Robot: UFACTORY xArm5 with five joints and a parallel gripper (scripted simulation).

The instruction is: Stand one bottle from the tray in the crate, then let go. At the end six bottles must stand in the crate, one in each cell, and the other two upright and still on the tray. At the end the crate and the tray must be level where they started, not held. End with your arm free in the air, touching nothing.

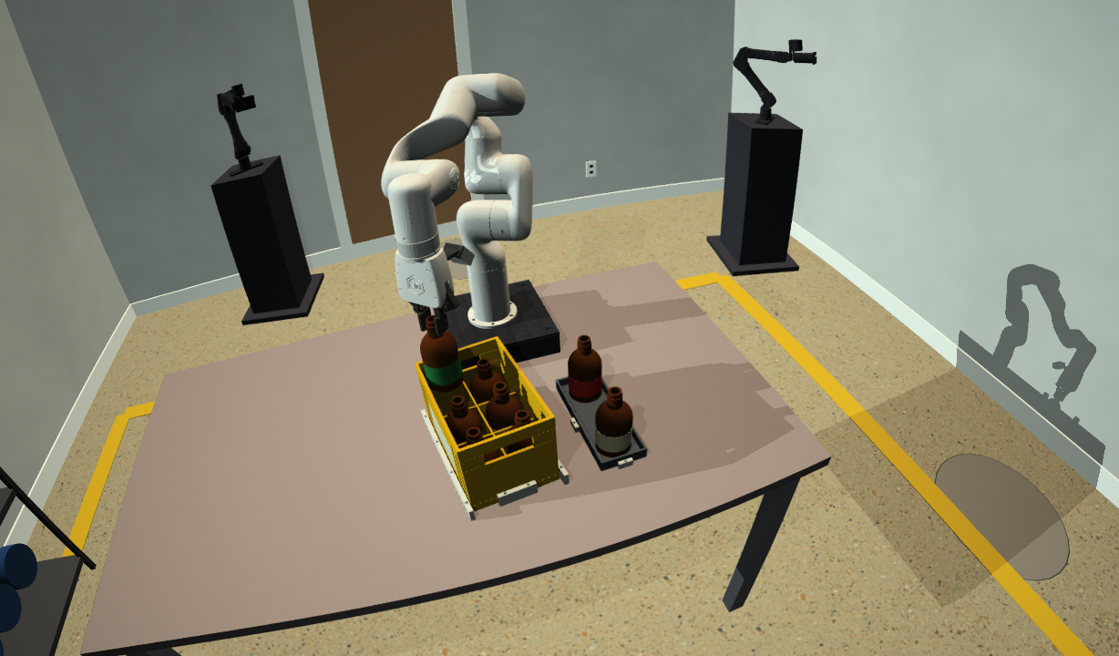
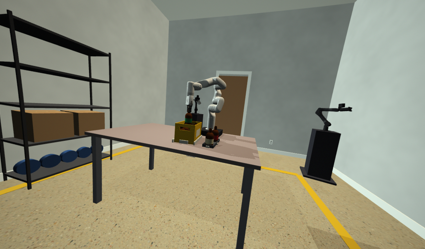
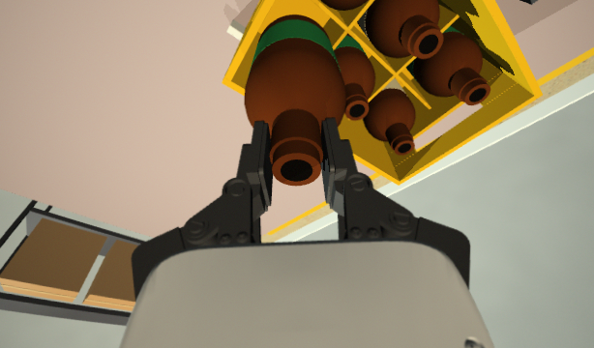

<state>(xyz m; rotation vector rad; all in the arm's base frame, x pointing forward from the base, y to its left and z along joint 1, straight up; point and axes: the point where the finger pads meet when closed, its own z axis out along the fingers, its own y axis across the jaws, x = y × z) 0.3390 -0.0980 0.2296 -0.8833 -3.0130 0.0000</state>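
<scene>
My gripper (image 1: 434,319) (image 3: 295,138) is shut on the neck of a brown bottle with a green label (image 1: 439,356) (image 3: 294,82). The bottle hangs upright, its lower part inside the far left corner cell of the yellow crate (image 1: 485,420) (image 3: 389,92), its label still above the rim. Several brown bottles (image 1: 497,401) stand in the other cells. The dark tray (image 1: 600,419) lies right of the crate with two bottles upright on it, one with a red label (image 1: 584,368) and one with a pale label (image 1: 613,422). The exterior view shows the crate (image 2: 187,131) and the held bottle (image 2: 188,118) small.
The arm's black base (image 1: 506,322) stands on the table just behind the crate. Two black camera pedestals (image 1: 263,236) (image 1: 759,194) stand on the floor behind the table. A shelf rack with boxes (image 2: 50,123) stands at the left.
</scene>
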